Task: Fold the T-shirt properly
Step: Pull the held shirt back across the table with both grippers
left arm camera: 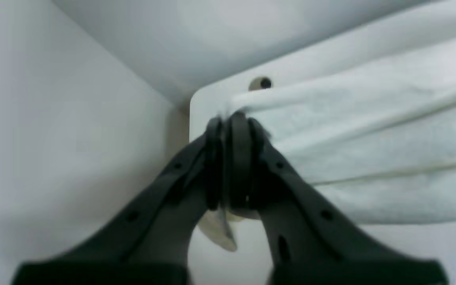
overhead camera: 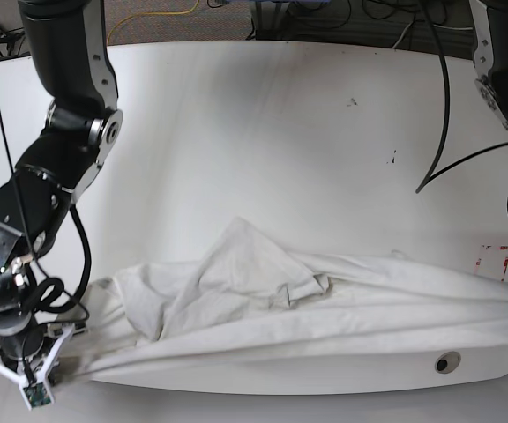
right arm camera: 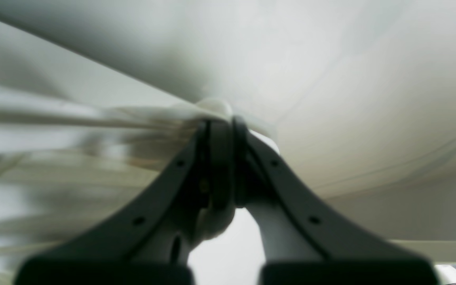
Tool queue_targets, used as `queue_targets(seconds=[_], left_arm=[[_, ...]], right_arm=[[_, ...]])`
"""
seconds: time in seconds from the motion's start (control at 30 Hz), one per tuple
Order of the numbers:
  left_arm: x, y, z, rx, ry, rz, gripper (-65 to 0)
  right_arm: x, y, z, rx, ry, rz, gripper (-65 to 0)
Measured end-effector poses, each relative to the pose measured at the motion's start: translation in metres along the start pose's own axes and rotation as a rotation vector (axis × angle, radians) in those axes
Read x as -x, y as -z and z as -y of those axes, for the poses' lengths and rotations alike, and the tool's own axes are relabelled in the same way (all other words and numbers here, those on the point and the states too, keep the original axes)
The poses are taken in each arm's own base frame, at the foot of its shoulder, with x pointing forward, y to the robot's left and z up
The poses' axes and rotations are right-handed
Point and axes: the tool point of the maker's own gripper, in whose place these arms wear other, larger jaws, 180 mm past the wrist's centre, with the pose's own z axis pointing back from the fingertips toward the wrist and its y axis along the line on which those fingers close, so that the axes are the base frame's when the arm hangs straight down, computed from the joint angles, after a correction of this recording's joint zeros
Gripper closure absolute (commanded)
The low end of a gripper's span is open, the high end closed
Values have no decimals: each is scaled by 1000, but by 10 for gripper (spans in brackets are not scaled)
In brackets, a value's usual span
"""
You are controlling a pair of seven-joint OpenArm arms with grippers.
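while the t-shirt [overhead camera: 272, 295] hangs stretched and wrinkled above the near edge of the white table [overhead camera: 263, 115], the left gripper [left arm camera: 234, 118] and right gripper [right arm camera: 220, 120] each clamp closed on its fabric at opposite ends.

The T-shirt [overhead camera: 272, 300] is stretching across the near edge of the surface [overhead camera: 263, 115], blocking low passage there; the far half is lying open.

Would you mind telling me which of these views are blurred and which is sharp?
Left wrist view: soft overall, the dark left gripper and wrinkled off-white cotton T-shirt slightly blurred. Right wrist view: blurriest, the cloth smeared into streaks beside the right gripper. Base view: sharp, evenly lit.
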Motion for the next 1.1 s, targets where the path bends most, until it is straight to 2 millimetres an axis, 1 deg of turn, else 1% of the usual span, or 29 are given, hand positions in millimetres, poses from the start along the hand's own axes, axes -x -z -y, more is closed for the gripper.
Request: queue_targets(seconds=[0.03, 0.07, 0.2, 0.33, 0.47, 0.53, 0.67, 0.77, 0.9, 1.0, 1.1], left_arm=[[7, -3, 5, 6, 7, -10, 0], [12, -3, 9, 16, 11, -18, 0], [52, -8, 27, 41, 13, -115, 0], [84, -15, 47, 95, 30, -174, 0], [117, -29, 56, 109, 35, -253, 0], [132, -36, 59, 112, 45, -296, 0], [158, -48, 63, 125, 41, -365, 0], [180, -62, 64, 132, 27, -415, 0], [211, -81, 66, 135, 33, -516, 0], [226, -90, 69, 149, 39, -564, 0], [235, -96, 74, 166, 44, -588, 0]], right_arm=[[10, -2, -7, -10, -8, -19, 0], [15, -6, -10, -7, -15, -33, 0], [52, -12, -44, -58, -23, -112, 0], [82, -22, -75, -116, -25, -163, 0], [110, -29, -100, -174, -27, -221, 0], [125, -33, -107, -190, -16, -251, 0], [152, -41, -113, -193, 26, -313, 0], [172, -48, -120, -201, 31, -367, 0], [188, -55, -133, -235, 38, -400, 0], [195, -60, -141, -256, 40, -408, 0], [203, -65, -148, -274, 39, -412, 0]])
